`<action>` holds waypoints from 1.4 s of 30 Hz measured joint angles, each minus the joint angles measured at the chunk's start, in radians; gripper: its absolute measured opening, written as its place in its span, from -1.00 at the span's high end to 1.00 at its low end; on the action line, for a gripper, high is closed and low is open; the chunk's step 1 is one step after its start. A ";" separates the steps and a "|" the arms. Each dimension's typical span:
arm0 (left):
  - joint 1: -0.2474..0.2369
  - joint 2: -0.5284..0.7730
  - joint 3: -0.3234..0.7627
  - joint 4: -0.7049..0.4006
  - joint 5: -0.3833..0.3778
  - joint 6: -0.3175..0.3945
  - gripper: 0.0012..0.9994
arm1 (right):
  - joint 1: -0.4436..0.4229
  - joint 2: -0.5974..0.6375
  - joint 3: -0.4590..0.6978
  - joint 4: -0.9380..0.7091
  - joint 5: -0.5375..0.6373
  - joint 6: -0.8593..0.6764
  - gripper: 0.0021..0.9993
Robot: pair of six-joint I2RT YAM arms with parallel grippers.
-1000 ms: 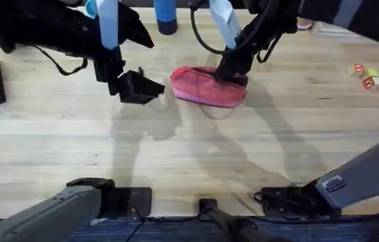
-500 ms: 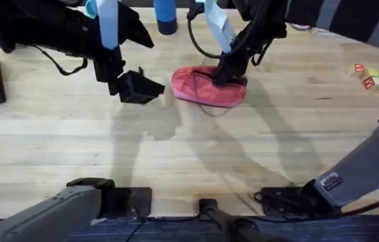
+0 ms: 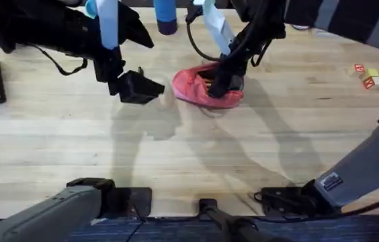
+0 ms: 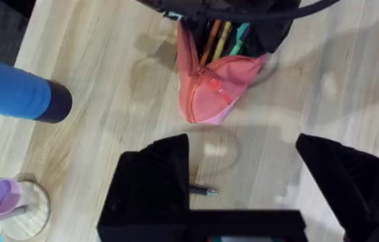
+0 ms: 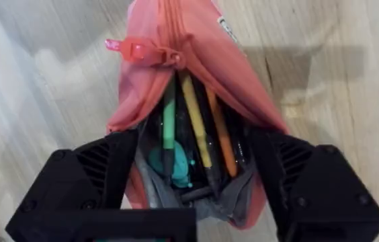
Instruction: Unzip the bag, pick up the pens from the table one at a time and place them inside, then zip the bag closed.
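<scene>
The bag [image 3: 203, 87] lies on the table [image 3: 189, 154], toward the far edge and near the middle of it. It is partly unzipped: the mouth at one end gapes wide, and the zipper pull [image 5: 130, 48] sits most of the way toward the other end. Inside are thin sticks, one yellow [image 5: 196, 121], one orange [image 5: 220, 131] and one green [image 5: 169, 121], with teal and dark ones beside them.

The right gripper [image 3: 224, 82] is down at the open end of the bag. Its two black fingers [image 5: 95, 178] are spread wide, one on each side of the mouth. They seem to be holding the mouth open or feeling inside (they may just have let something go; that is a guess). It is not pinching anything that I can see.

The left gripper [image 3: 139, 86] hangs well above the table, beside the closed end of the bag and not touching it. Its fingers [image 4: 156, 178] are wide apart and hold nothing. Under it lies one dark pen [image 4: 199, 191] on the table, partly hidden by a finger. So the left arm looks ready to go down for that pen.
</scene>
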 joint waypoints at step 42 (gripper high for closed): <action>0.000 0.102 0.000 0.154 -0.466 -0.501 -0.99 | -0.182 -0.459 0.000 0.150 -0.001 0.344 -1.00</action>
